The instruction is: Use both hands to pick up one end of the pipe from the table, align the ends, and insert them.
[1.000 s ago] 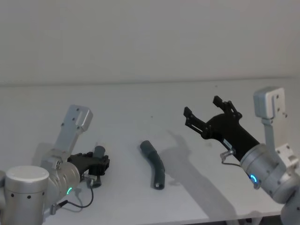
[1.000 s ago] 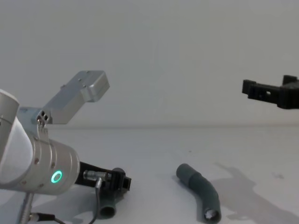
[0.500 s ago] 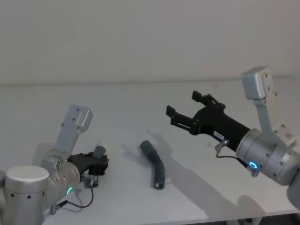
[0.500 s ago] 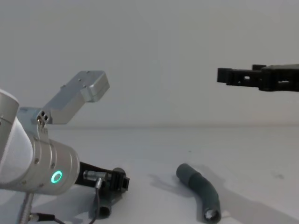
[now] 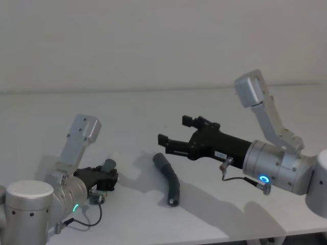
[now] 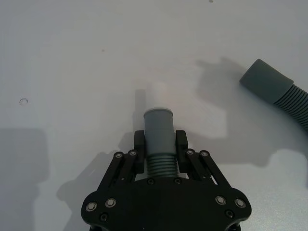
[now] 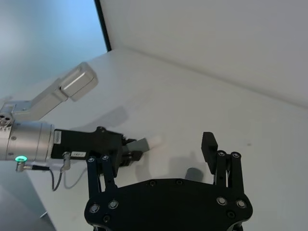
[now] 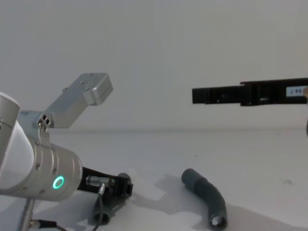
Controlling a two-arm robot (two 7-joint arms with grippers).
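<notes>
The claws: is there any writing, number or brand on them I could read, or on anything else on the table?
No text here can be read.
Right claw, open: a white label on its black body, print too small to read.
Left claw, shut on the held pipe piece: a small white label on its body, too blurred to read.
Loose pipe piece: no marking visible.

The white table [image 5: 127, 107] is stretching across the lower two thirds of the head view, its far edge meeting the wall. One dark grey bent hose piece [image 5: 170, 179] is lying flat on it at lower centre, open end facing the frame's bottom.
</notes>
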